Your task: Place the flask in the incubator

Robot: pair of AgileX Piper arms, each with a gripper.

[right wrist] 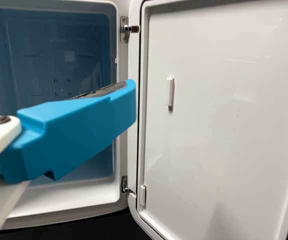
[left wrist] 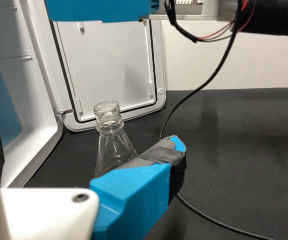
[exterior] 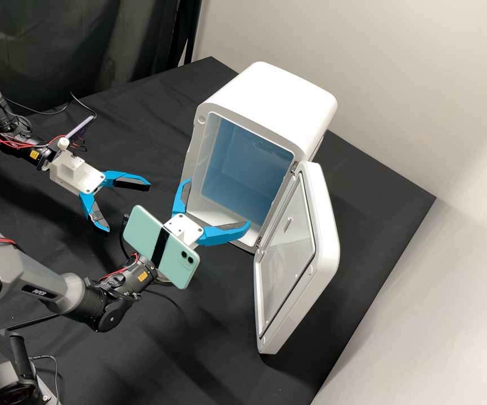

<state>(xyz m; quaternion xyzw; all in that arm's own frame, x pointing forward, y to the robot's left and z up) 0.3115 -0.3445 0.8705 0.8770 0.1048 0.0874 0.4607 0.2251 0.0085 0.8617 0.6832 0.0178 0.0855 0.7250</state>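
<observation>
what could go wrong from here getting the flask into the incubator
1. The clear glass flask stands upright and ungripped beside the open left gripper; a finger that nudges instead of gripping could tip it.
2. A black cable hangs from the other arm close to the flask and might snag.
3. The right gripper sits open at the incubator mouth and may block the way in.

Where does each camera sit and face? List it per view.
High view: fixed above the bench, looking down at the white box-shaped incubator; left end effector and right end effector show.
Left wrist: on the left arm, facing the clear glass flask; own blue finger shows.
Right wrist: on the right arm, facing the incubator's blue interior; own finger shows.
Shared: both wrist views see the white door.
</observation>
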